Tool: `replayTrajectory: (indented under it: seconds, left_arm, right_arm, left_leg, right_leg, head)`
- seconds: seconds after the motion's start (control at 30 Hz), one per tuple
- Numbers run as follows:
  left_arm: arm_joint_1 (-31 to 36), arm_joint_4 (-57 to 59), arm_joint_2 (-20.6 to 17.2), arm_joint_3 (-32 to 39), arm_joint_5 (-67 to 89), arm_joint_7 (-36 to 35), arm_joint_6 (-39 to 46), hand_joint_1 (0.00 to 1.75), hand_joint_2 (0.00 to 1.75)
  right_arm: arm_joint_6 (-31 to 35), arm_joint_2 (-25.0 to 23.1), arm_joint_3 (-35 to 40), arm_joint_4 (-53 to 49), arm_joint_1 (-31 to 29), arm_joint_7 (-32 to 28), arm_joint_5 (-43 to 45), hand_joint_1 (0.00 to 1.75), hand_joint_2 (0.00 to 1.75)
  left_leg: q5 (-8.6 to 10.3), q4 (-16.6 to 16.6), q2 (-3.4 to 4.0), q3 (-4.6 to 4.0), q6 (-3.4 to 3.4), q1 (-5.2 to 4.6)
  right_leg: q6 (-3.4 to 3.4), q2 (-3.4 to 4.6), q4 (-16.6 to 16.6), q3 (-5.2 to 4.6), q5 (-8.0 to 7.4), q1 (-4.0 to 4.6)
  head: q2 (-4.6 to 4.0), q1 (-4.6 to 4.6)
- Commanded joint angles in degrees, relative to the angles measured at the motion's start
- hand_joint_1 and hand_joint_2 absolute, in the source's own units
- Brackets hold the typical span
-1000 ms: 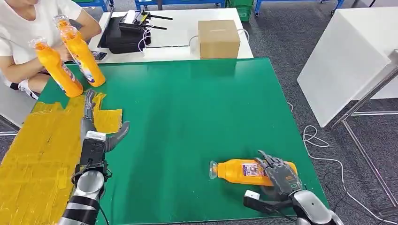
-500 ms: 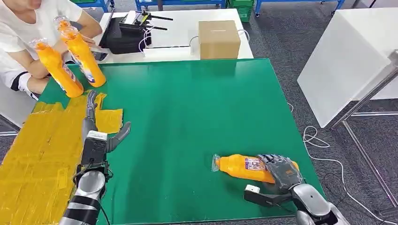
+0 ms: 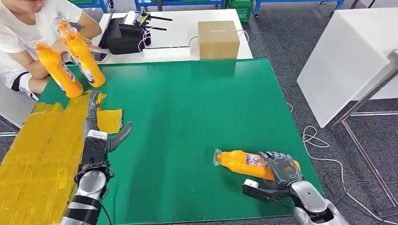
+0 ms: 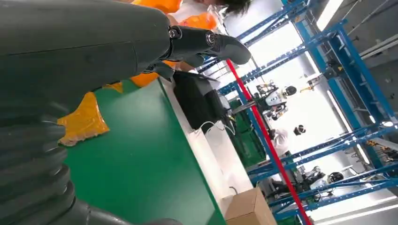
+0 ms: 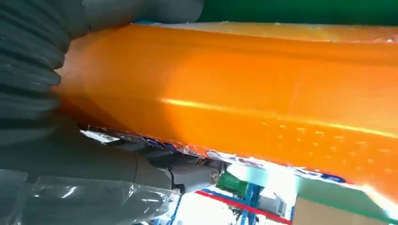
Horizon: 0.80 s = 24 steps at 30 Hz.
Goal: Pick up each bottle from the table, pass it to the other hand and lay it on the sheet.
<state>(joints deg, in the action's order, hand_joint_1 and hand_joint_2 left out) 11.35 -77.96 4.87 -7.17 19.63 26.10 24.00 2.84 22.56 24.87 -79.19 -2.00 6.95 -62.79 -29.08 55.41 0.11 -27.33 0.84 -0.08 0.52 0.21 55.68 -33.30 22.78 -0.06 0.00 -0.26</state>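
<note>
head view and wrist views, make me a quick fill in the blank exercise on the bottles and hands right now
1. The right hand grips an orange bottle that lies on its ____ on the green table.
2. The left hand hovers with fingers apart, holding ____.
3. Beside the person stand ____ upright orange bottles.
4. The sheet on the table's left part is ____ in colour.

Missing words: side; nothing; three; yellow

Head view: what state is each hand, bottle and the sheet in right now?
Right hand: gripping the lying bottle.
Left hand: open, holding nothing, over the sheet's edge.
Three bottles: upright at the far left corner, by a person.
Sheet: flat, no bottle lying on it.
</note>
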Motion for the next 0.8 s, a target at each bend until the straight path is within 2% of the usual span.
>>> replayTrajectory:
  seconds: [0.03,0.1,0.23,0.3,0.33,0.4,0.5,0.6,0.8]
  left_arm:
    - [1.0,1.9,-0.2,-0.8,-1.6,-0.5,-2.4,0.00,1.75]
    - [0.3,0.1,-1.4,-2.0,-5.7,-2.5,-10.5,0.00,1.75]
    - [1.3,-0.2,-3.6,-5.9,-6.4,-6.9,-19.7,0.00,1.75]
    - [1.9,0.1,-3.8,-7.0,-8.6,-7.9,-23.5,0.00,1.75]
    - [2.4,0.5,-4.4,-8.2,-12.3,-8.3,-28.4,0.00,1.75]
    - [3.5,1.0,-4.9,-9.9,-14.8,-8.7,-32.5,0.00,1.75]
    - [6.6,2.0,-5.1,-14.2,-16.0,-9.6,-35.0,0.00,1.75]
    - [8.7,3.8,-3.6,-15.9,-20.2,-11.2,-36.8,0.00,1.75]
    - [11.3,6.7,-3.7,-17.4,-24.5,-12.0,-36.5,0.00,1.75]
  right_arm:
    - [4.7,-5.0,-4.5,2.6,-0.4,-0.7,1.9,1.75,1.75]
    - [9.4,-9.7,-8.6,0.4,-1.5,-2.4,5.8,1.75,1.75]
    - [14.8,-15.8,-13.6,-0.9,-5.2,-7.6,15.3,1.75,1.75]
    - [15.5,-16.9,-14.7,-0.3,-6.1,-8.7,17.0,1.75,1.75]
    - [16.2,-17.8,-15.7,0.2,-6.6,-10.4,19.6,1.75,1.75]
    - [17.0,-18.8,-16.9,1.9,-8.1,-11.9,22.1,1.75,1.75]
    - [19.2,-21.6,-19.5,3.6,-9.6,-17.1,29.4,1.75,1.75]
    - [18.4,-23.4,-19.4,4.3,-10.8,-19.7,34.5,1.75,1.75]
    - [16.7,-25.5,-17.6,8.2,-13.0,-22.5,41.8,1.75,1.75]
  left_leg:
    - [-0.05,-0.1,-0.05,0.12,-0.09,0.13]
    - [-0.04,-0.1,-0.03,0.09,-0.08,0.13]
    - [-0.03,0.0,0.26,-0.20,-0.08,0.10]
    - [-0.05,0.0,0.32,-0.17,-0.11,0.16]
    - [0.01,0.0,0.12,-0.20,-0.08,0.10]
    - [0.04,0.0,0.02,-0.18,-0.06,0.09]
    - [0.05,0.0,-0.02,-0.16,-0.07,0.11]
    - [0.05,0.0,-0.08,-0.17,-0.07,0.11]
    - [0.02,-0.1,0.11,0.01,-0.12,0.19]
  right_leg:
    - [0.04,-0.06,-0.2,0.16,0.01,0.12]
    - [0.03,-0.03,-0.1,0.10,0.00,0.12]
    - [0.00,0.25,0.0,-0.23,-0.06,0.05]
    - [0.01,0.31,0.0,-0.22,-0.08,0.10]
    - [0.01,0.12,0.0,-0.21,-0.05,0.06]
    - [0.01,0.01,0.0,-0.20,-0.02,0.05]
    - [0.02,-0.02,0.0,-0.18,-0.01,0.07]
    - [0.02,-0.09,0.0,-0.16,-0.01,0.07]
    - [0.02,0.11,-0.1,-0.02,-0.06,0.13]
  head:
    - [0.00,0.00]
    - [0.00,0.00]
    - [0.00,-0.02]
    - [0.00,0.00]
    - [0.00,0.00]
    - [0.00,-0.02]
    - [0.00,0.00]
    - [0.00,0.00]
    - [0.00,0.00]
